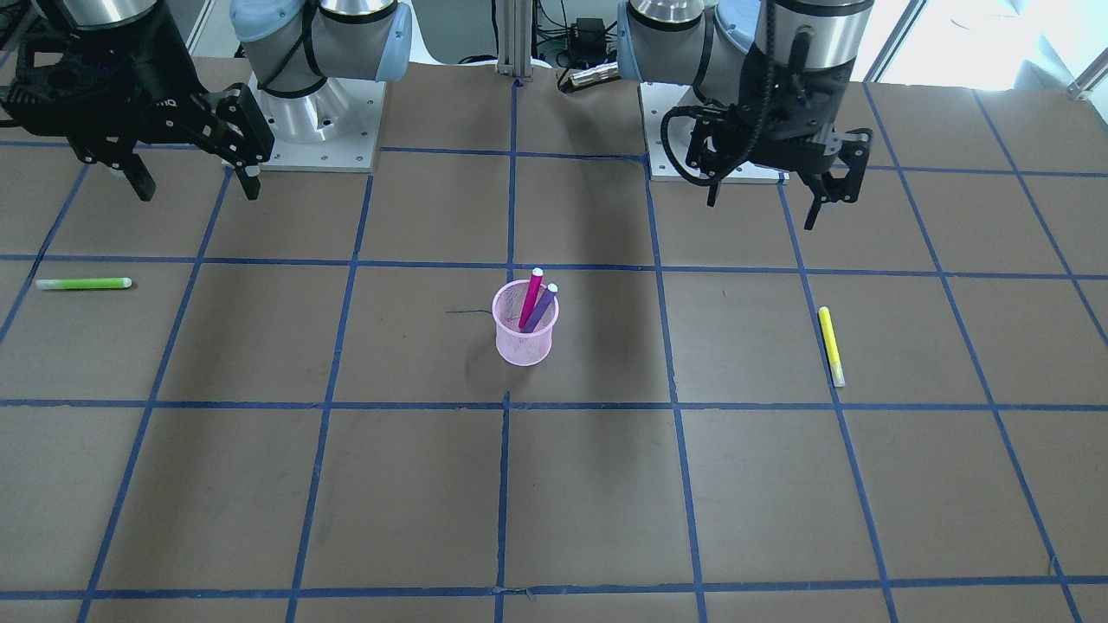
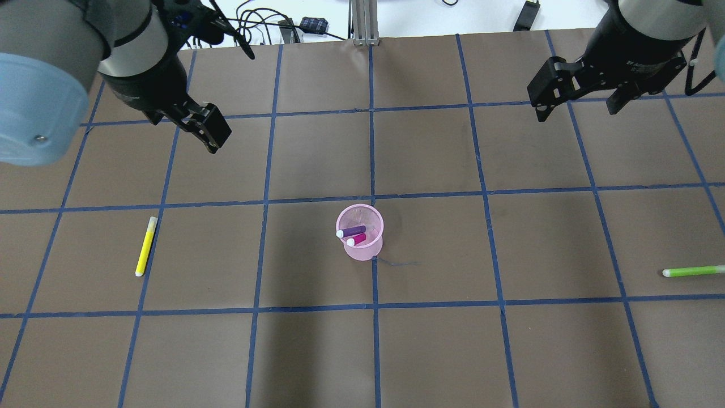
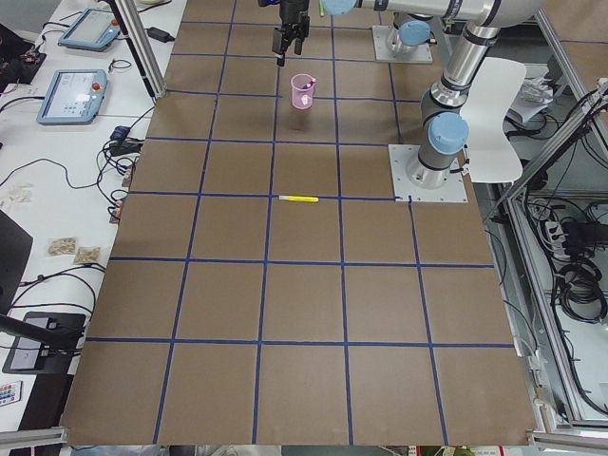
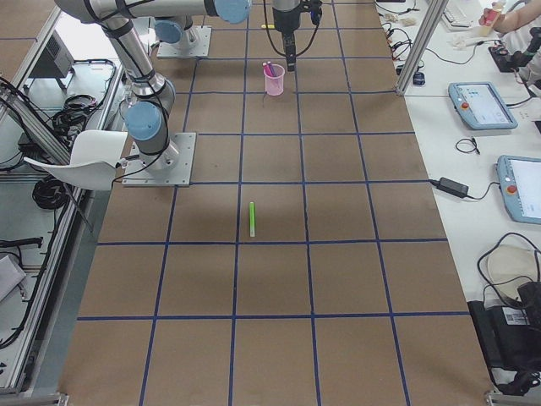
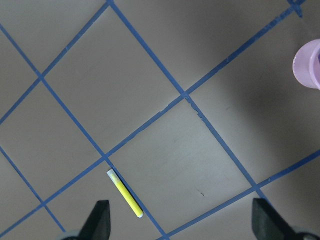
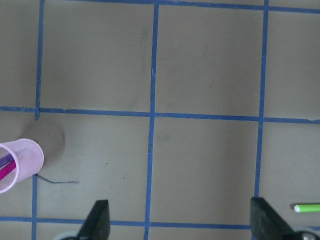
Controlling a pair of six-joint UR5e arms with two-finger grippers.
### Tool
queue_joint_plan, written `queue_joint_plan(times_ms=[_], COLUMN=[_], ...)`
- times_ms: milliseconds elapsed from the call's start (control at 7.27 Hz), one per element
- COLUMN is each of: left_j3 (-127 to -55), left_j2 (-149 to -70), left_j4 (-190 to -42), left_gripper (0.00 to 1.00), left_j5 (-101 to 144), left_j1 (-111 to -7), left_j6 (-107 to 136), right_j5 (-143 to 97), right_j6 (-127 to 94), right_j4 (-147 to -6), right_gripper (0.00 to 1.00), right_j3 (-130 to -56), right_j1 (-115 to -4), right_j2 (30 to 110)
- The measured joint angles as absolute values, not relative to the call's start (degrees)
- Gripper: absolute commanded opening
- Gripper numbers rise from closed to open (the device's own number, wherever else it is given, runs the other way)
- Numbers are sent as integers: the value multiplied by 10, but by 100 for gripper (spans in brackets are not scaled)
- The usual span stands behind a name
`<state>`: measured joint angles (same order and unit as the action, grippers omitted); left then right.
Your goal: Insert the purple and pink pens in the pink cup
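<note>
The pink mesh cup (image 1: 525, 339) stands upright at the table's centre. The pink pen (image 1: 530, 298) and the purple pen (image 1: 543, 308) both stand inside it, leaning with their white ends up. The overhead view shows the cup (image 2: 362, 248) with the purple pen (image 2: 355, 230) and pink pen (image 2: 358, 239) in it. My left gripper (image 1: 763, 212) is open and empty, raised near its base, far from the cup. My right gripper (image 1: 197, 192) is open and empty, also raised near its base. The cup's rim shows in the left wrist view (image 5: 307, 65) and the right wrist view (image 6: 21, 159).
A yellow pen (image 1: 831, 346) lies on the table on my left side, below the left gripper (image 5: 182, 225). A green pen (image 1: 84, 283) lies on my right side, near the right gripper (image 6: 182, 225). Blue tape lines grid the brown table.
</note>
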<state>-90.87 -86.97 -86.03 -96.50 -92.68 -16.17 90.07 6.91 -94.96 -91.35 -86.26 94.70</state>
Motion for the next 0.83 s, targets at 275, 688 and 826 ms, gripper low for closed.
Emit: queue_joint_plan(times_ms=[275, 688, 826], left_j3=[-916, -918, -918], left_j2=[-860, -858, -858], left_j4=[-860, -859, -859], left_gripper=[100, 100, 100], left_j5=[-896, -856, -855], left_j1=[-901, -877, -875], left_j6=[-30, -13, -14], right_j5=[901, 907, 906], right_j6=[67, 66, 66], right_j4=[-967, -964, -960], right_gripper=[100, 100, 100], right_j3=[-878, -850, -850], right_j1=[-874, -905, -905], right_j2=[908, 881, 881])
